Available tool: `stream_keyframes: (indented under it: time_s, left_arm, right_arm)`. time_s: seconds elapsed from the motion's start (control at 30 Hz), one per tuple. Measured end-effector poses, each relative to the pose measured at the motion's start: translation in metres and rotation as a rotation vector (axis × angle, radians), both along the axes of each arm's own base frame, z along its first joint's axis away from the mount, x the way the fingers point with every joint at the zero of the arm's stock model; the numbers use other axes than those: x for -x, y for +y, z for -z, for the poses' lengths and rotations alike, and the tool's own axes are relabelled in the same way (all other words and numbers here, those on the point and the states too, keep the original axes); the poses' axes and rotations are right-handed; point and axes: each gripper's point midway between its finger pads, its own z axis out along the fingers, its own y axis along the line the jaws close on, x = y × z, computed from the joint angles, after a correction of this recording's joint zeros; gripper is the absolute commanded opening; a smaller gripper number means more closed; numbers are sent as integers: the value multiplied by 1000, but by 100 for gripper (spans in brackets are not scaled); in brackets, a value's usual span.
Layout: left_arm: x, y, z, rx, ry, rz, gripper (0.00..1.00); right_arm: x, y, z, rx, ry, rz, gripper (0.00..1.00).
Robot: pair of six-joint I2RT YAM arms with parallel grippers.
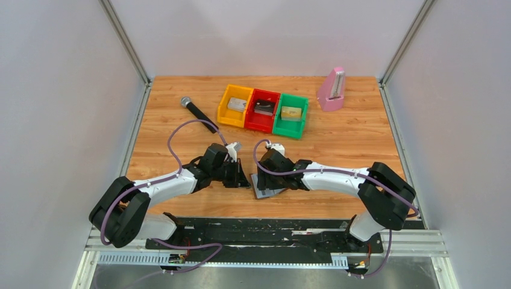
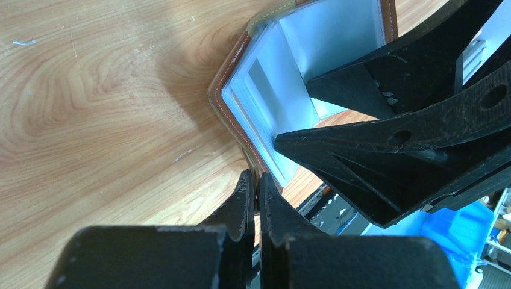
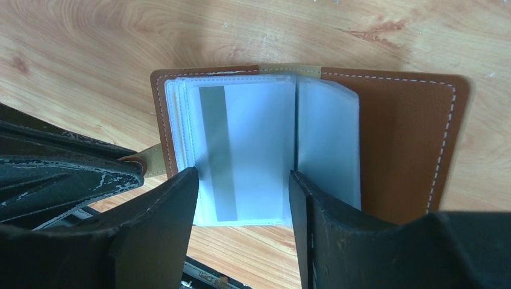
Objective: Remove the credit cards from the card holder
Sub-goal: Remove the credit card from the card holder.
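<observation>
Brown leather and clear plastic are lying spread on the wood table [image 1: 337,138], where the holder [image 3: 398,138] is sitting open, cover down, between two grippers. At the holder's left edge, the left gripper [image 2: 254,177] is pressing its jaws tight together on what looks like the tan strap [image 3: 153,164], apparently pinning the holder in place. Over the holder's near edge, the right gripper [image 3: 244,180] is hovering with jaws fairly wide and gripping nothing. Its fingers are straddling the top leaf of the sleeves [image 3: 328,138], inside which a pale card [image 3: 253,156] with a grey stripe is showing. What look like cards are lying outside the holder, in the coloured bins, so the job is looking well under way. Trouble is likely waiting in the plastic. Jaws closing here could be catching sleeve and card together, lifting the whole stack of leaves or dragging the holder along instead of sliding the card free. The thin pinch on the strap could be giving way under that pull, letting the holder skid. With both grippers crowding the holder's left half, a careless move could also be knocking one against the other.
</observation>
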Motion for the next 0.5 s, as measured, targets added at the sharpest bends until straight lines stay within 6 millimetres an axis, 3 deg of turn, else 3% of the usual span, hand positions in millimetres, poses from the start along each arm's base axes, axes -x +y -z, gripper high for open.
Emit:
stream_keyframes:
  time_s: [0.23, 0.5]
  left_arm:
    - [0, 0, 0, 0, -1, 1, 0]
    - [0, 0, 0, 0, -1, 1, 0]
  right_arm:
    - [0, 1, -1, -1, -1, -3, 54]
    - [0, 0, -4, -3, -10, -4, 59]
